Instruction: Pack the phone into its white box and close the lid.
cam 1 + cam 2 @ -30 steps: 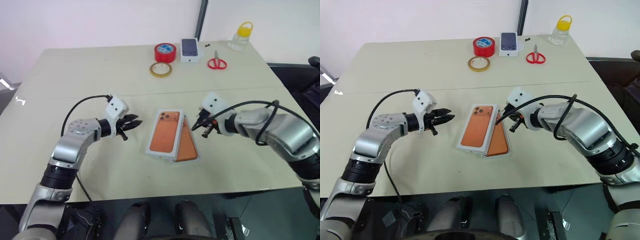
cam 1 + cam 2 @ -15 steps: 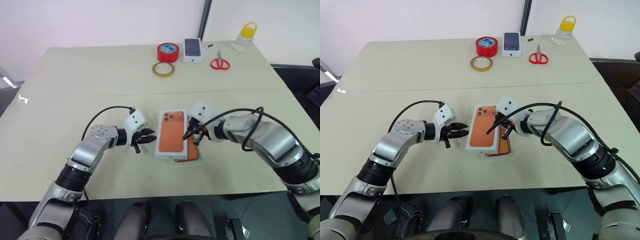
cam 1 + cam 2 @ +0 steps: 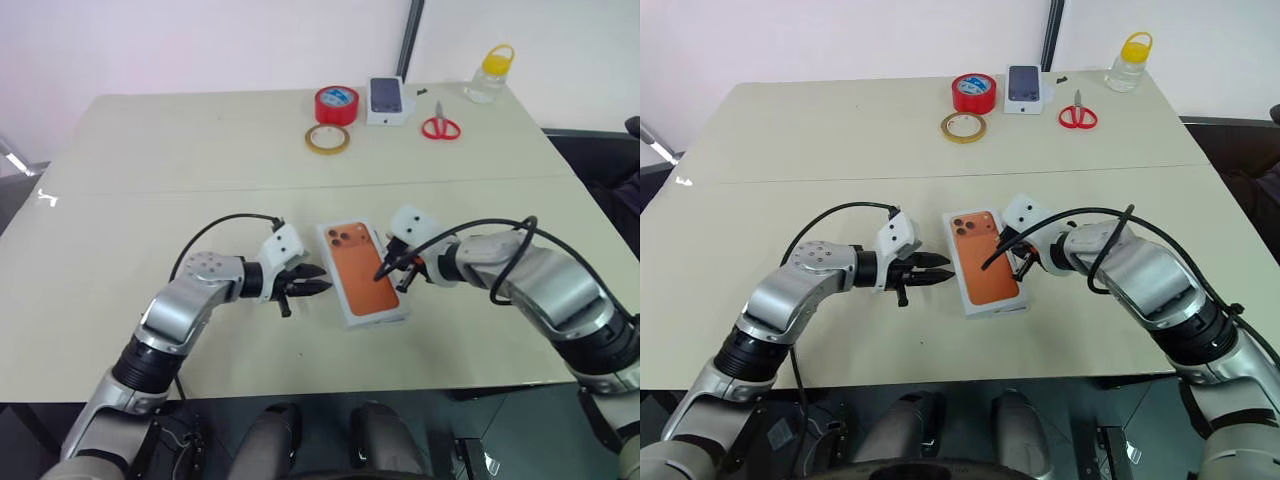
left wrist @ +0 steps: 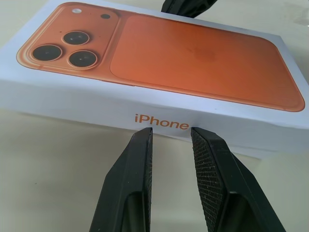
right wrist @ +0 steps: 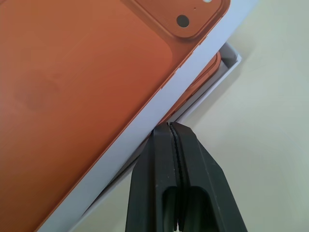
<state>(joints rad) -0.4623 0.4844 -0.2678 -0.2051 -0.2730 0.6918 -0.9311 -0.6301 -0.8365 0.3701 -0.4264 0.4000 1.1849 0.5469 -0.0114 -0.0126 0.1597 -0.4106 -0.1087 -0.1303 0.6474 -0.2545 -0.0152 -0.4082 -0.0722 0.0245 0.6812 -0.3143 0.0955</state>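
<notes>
My left gripper (image 3: 932,267), jaws slightly parted and empty, faces the lid's (image 3: 983,260) near side. My right gripper (image 3: 1021,266), jaws shut, touches its far edge. Beneath, askew, the phone (image 5: 211,69) lies in the white box (image 5: 231,64). I should square the lid, then press evenly.

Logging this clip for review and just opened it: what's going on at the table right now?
The robot is closing a phone box. The white cardboard lid, printed with a copper-orange phone picture, sits askew on the shallow white box, not fully seated; the copper-orange phone peeks out beneath it. The left gripper, fingers slightly apart, is at the lid's side wall reading "iPhone". The right gripper, shut, is at the opposite edge. Neither grips anything.
</notes>
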